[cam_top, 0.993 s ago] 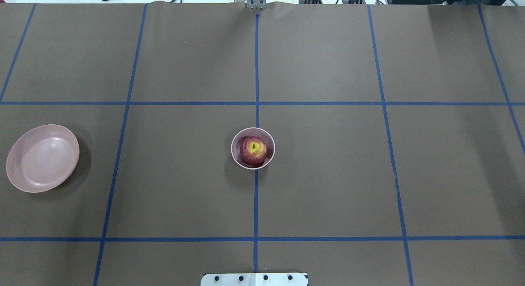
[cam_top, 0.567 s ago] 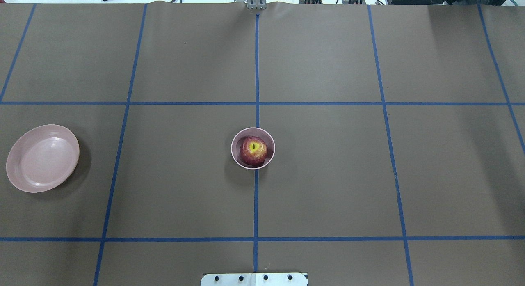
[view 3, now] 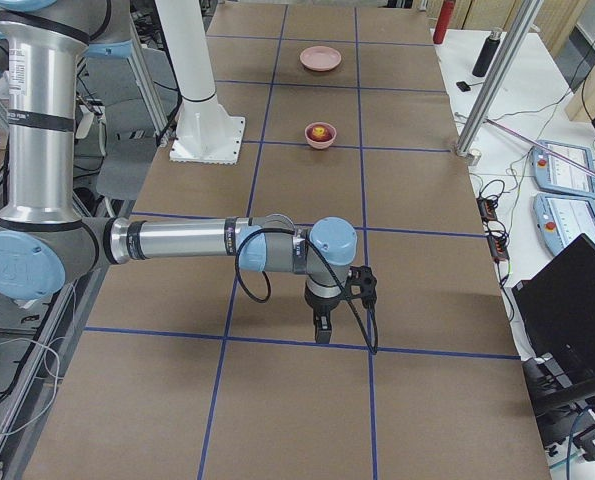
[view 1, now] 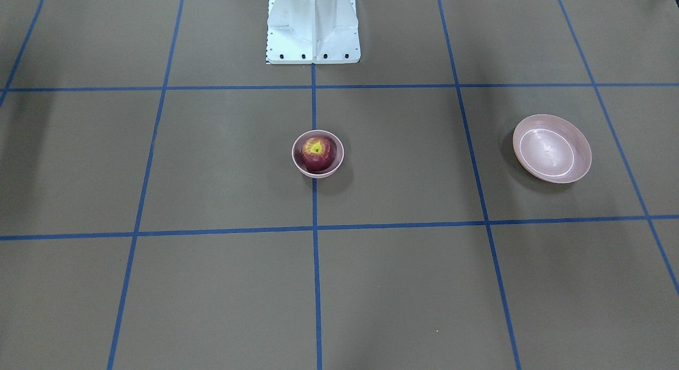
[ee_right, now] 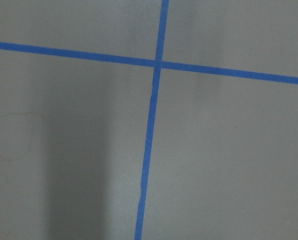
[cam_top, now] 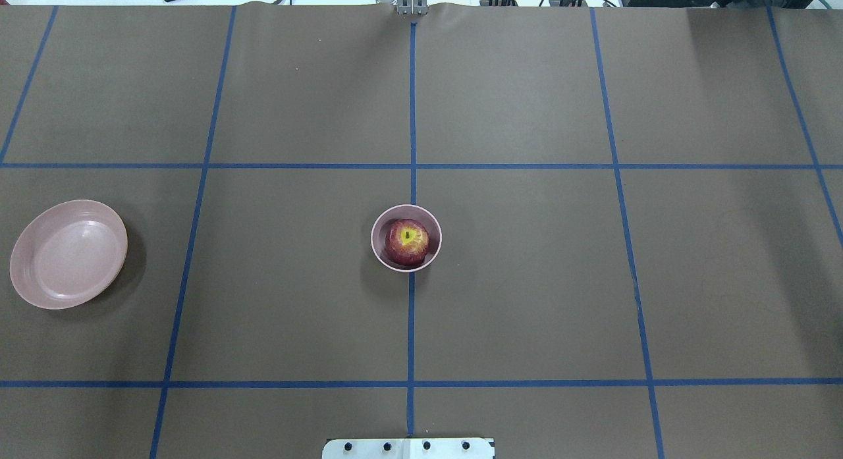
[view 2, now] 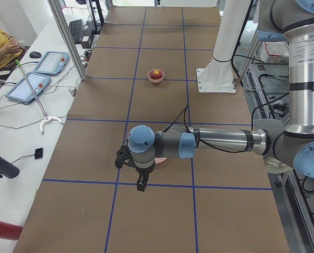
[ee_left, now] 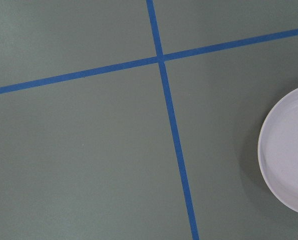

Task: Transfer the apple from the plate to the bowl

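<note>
Left fingers (view 2: 141, 183) and right fingers (view 3: 322, 325) hang above the bench (cam_top: 527, 281); how open, I cannot tell. Apple (cam_top: 407, 241) sits in the centre bowl (cam_top: 377, 235), plate (cam_top: 68, 255) empty at left. Nothing has moved this past second, so the task looks done.

Bright even light, soft shadows beside bowl (cam_top: 373, 238) and plate (cam_top: 72, 258), slight plate sheen, sharp focus
</note>
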Action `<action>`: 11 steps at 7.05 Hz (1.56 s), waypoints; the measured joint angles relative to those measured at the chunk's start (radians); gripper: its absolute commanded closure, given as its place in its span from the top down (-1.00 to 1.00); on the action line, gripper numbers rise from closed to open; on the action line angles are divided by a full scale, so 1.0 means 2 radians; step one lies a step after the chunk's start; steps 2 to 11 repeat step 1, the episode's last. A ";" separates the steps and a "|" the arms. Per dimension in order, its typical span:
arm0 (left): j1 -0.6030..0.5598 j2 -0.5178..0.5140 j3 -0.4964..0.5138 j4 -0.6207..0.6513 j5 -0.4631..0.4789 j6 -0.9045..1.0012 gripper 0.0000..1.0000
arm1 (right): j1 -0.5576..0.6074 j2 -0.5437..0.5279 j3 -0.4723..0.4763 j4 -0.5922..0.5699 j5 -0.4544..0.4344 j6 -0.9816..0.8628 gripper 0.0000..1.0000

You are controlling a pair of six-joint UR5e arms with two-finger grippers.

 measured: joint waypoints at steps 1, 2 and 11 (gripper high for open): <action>0.000 0.000 0.000 0.000 0.000 0.000 0.96 | 0.000 0.000 0.000 0.000 0.000 0.000 1.00; 0.000 0.000 0.000 0.000 0.000 0.000 0.96 | 0.000 0.000 0.000 0.000 0.000 0.000 1.00; 0.000 0.000 0.000 0.000 0.000 0.000 0.96 | 0.000 0.000 0.000 0.000 0.000 0.000 1.00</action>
